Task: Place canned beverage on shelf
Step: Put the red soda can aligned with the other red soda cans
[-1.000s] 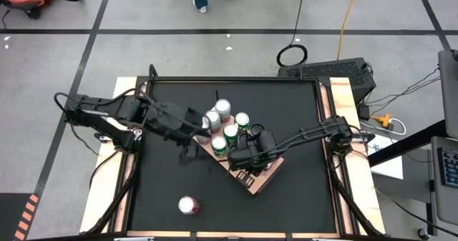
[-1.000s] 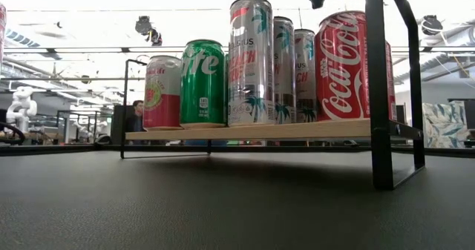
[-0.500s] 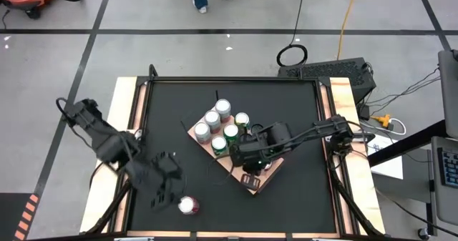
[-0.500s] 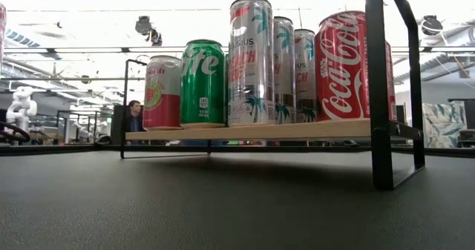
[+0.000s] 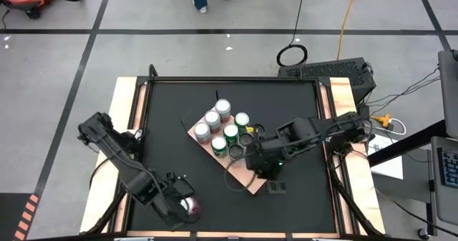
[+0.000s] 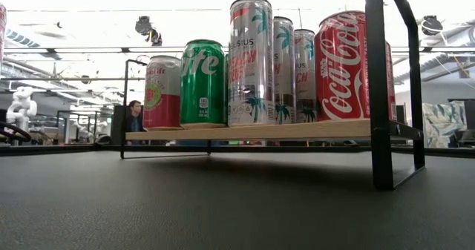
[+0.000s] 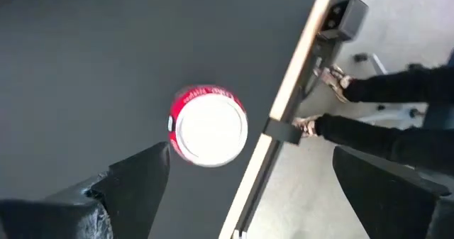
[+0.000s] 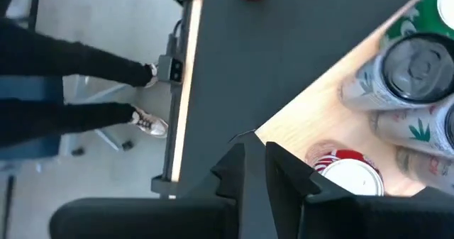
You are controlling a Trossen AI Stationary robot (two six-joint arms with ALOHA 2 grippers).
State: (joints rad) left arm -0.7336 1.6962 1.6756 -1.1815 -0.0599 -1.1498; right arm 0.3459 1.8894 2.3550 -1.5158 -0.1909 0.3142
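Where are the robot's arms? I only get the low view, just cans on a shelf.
Observer: The left gripper hangs open over a red can standing alone near the front edge of the table.
Operator: And the other arm?
Observer: The right gripper is shut, above the shelf beside the cola can.
Operator: Anyone close by?
Observer: Yes, a person's legs show right beside the table.
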